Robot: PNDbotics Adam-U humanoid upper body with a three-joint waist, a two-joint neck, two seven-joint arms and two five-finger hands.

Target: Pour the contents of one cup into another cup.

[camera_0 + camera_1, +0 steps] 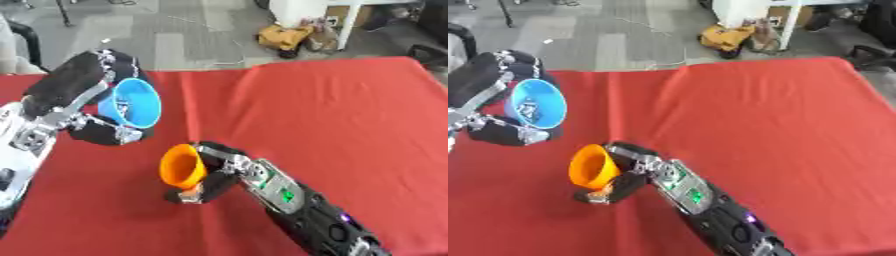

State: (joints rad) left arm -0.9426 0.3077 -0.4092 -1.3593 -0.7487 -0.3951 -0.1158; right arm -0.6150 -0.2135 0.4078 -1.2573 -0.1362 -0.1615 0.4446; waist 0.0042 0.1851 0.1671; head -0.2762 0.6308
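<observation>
— Nearest is the right arm, coming up from the near right edge. What does its right hand (208, 176) hold?

— One orange cup (182, 166). The fingers and thumb are curled round it, and the cup lies tipped on its side, mouth facing left and toward the camera, near the middle of the counter (350, 120), low over the red cloth. The fingers under it are clear of the cloth.

— How many cups in all?

— Two. The other is a blue cup (535, 108), up at the far left, well apart from the orange one and higher.

— Who has that one?

— The left hand (83, 95). Its black fingers wrap round the cup from behind and below, so it is grasping too. The cup is tilted, its mouth turned right and toward the camera.

— Anything inside them?

— In the right eye view the blue cup shows some small pale bits against its inner wall; I cannot make out what they are. The orange cup's inside looks plain orange, with nothing I can pick out.

— And the counter?

— Covered by one red cloth, with grey floor beyond its far edge.
</observation>
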